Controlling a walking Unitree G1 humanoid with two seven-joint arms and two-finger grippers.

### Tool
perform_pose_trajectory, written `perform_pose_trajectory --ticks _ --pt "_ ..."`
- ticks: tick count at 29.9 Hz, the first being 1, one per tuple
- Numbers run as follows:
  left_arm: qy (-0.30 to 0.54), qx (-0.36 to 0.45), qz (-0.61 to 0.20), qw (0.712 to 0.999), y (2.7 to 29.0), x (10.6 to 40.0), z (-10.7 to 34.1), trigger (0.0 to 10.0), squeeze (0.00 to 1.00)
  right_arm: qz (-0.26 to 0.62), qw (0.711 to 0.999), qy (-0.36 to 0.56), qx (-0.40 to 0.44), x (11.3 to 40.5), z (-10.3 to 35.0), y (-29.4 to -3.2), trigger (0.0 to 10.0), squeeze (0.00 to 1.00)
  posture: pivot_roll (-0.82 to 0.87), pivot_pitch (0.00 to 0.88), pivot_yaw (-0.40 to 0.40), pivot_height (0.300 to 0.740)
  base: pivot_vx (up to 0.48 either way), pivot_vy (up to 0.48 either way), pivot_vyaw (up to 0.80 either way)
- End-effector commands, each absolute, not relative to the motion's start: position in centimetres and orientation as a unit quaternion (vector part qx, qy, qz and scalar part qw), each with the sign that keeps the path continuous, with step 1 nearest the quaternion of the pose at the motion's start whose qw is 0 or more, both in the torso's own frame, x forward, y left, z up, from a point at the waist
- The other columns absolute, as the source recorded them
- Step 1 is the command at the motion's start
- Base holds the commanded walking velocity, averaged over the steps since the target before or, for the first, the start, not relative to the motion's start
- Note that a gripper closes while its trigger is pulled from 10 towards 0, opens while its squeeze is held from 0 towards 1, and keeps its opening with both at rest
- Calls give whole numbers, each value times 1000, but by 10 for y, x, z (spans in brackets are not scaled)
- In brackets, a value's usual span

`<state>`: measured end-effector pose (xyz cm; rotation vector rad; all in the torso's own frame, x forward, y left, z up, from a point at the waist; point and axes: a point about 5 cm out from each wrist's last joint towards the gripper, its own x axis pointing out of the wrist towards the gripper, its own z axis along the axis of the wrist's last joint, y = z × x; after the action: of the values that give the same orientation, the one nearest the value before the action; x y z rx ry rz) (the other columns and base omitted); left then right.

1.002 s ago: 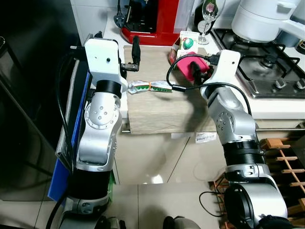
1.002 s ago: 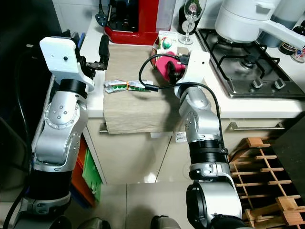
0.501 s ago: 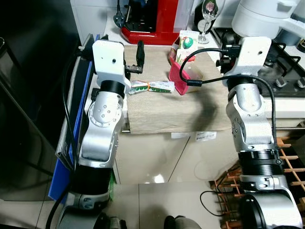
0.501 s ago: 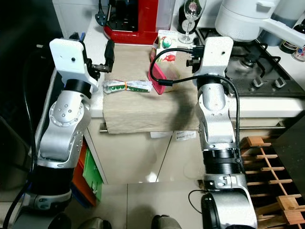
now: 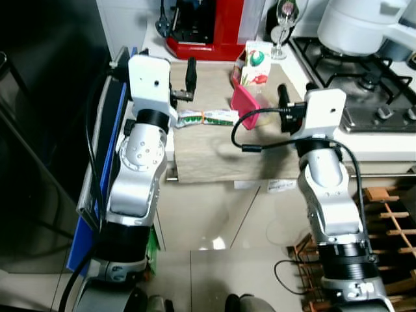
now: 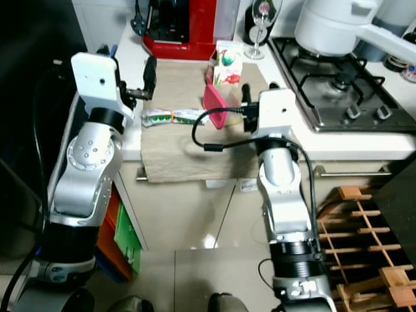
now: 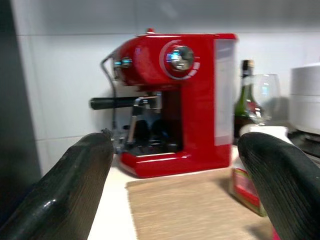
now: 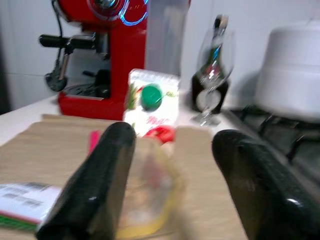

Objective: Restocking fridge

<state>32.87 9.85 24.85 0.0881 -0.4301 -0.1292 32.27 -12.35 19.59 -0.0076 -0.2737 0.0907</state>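
Groceries wait on the mat in the upper middle of the left eye frame: a carton stands upright at the mat's far edge, a pink tub with a clear body sits just in front of it, and a flat green-and-white packet lies left of the tub, near the left arm. A red coffee machine stands behind the mat at top centre, a wine glass to its right, and a hob fills the upper right.

Right gripper hovers low over the mat, near the tub, which sits just left of its parted fingers; nothing is held. Left gripper hangs above the mat's left far corner, fingers spread wide and empty, facing the coffee machine.

As I judge it, the step in hand is picking up the first item, and the restocking has barely begun, since everything is on the counter. The next move calls for the right gripper to shift left until the tub lies squarely between the fingers, then close on its walls. The tub looks thin-walled with its pink lid tilted up, so a firm squeeze may crush or tip it against the carton.
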Motion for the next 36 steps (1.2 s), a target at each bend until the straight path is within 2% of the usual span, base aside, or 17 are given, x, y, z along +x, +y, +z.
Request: perform_pose_trajectory --ticks 1,7,15,30,31,32,36 --pt "-223 45 -79 971 92 329 253 10000 0 64 987 -145 13 323 205 -118 10000 1000 -98 68 16 732 0 0 0" --pt "-222 46 -85 970 90 330 253 10000 0 96 986 -138 -5 328 210 -108 10000 1000 -104 68 26 732 0 0 0" --pt "-221 49 -77 971 94 329 253 10000 0 88 990 -107 -25 341 207 -109 10000 1000 -86 74 21 732 0 0 0" --pt "-221 64 -80 970 98 329 255 10000 0 29 997 -20 62 371 199 -116 10000 1000 -54 73 28 732 0 0 0" --pt "-221 64 -80 970 98 329 255 10000 0 27 998 -17 60 373 198 -118 10000 678 -54 73 28 732 0 0 0" --pt "-221 64 -80 970 98 329 255 10000 0 28 998 -14 59 374 197 -118 10000 0 -54 74 26 732 0 0 0" --pt "-219 64 -78 970 98 328 254 10000 0 42 997 7 57 377 193 -117 10000 0 -53 74 23 732 0 0 0"
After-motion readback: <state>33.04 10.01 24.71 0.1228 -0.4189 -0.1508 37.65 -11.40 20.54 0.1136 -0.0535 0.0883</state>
